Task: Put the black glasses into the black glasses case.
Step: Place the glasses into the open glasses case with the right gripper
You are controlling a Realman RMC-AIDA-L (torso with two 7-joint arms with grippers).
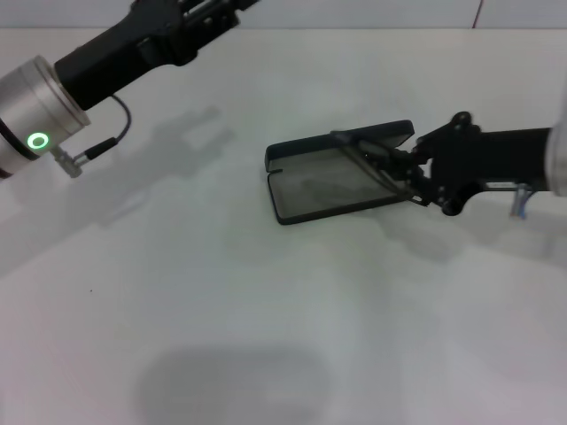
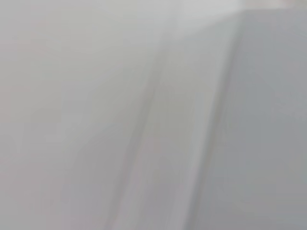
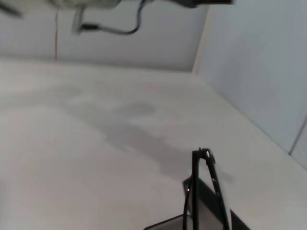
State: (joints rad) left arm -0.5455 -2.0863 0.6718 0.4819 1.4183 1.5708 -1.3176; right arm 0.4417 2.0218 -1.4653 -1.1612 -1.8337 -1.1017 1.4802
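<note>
Now our right gripper (image 1: 409,177) pinches the thin black glasses (image 1: 372,159) (no lettering legible) just above the open case (image 1: 292,199) before it.

bare table (image 1: 221,336) around open black glasses case (image 1: 310,190)

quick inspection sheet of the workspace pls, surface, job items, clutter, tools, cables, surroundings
surface: white table, bare apart from the job's things
black glasses case: lying open on the table, lid raised at the far side
black glasses: over the open case at its right end, at the right tool
clutter: nothing seen
right tool: at the case's right end with the glasses; grip hard to make out
left tool: out of the head view; left arm raised at the far left
cables: black cable on the left arm's wrist; thin wires on the right arm
surroundings: pale wall behind the table
</note>
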